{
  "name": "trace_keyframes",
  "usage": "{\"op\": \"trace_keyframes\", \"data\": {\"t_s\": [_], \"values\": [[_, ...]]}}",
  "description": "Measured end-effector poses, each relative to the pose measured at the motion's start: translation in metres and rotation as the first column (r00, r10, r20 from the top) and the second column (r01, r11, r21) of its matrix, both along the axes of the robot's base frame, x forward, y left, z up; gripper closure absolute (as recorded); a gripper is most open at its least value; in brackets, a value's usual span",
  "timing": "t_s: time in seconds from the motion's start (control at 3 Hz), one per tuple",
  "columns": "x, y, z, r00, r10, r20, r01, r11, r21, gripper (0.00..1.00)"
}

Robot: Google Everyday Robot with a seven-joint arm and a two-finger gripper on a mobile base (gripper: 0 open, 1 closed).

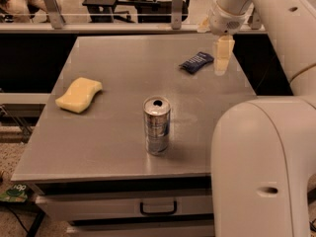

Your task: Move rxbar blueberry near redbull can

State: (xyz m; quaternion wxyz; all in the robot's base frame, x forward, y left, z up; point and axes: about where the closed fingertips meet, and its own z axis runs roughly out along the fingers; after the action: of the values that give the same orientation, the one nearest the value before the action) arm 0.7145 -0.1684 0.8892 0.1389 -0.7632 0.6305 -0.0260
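Note:
The rxbar blueberry (196, 62) is a flat dark navy wrapper lying at the far right of the grey table (118, 147). The redbull can (157, 125) stands upright near the table's front middle, silver with blue panels and an open pull-tab top. My gripper (222, 58) hangs from the white arm, pointing down just to the right of the bar and a little above the table. It holds nothing that I can see. The bar and the can are well apart.
A yellow sponge (79, 94) lies on the left of the table. My large white arm link (261, 167) fills the lower right corner. A drawer with a handle (158, 209) sits under the table's front edge. A rail (123, 27) runs behind the table.

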Motion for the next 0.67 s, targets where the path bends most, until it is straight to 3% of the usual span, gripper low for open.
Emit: {"op": "trace_keyframes", "data": {"t_s": [0.33, 0.67], "values": [[0.014, 0.006, -0.015, 0.9986, 0.052, -0.008, -0.052, 0.996, -0.071, 0.0], [0.026, 0.01, -0.031, 0.993, 0.115, -0.028, -0.118, 0.982, -0.146, 0.0]]}}
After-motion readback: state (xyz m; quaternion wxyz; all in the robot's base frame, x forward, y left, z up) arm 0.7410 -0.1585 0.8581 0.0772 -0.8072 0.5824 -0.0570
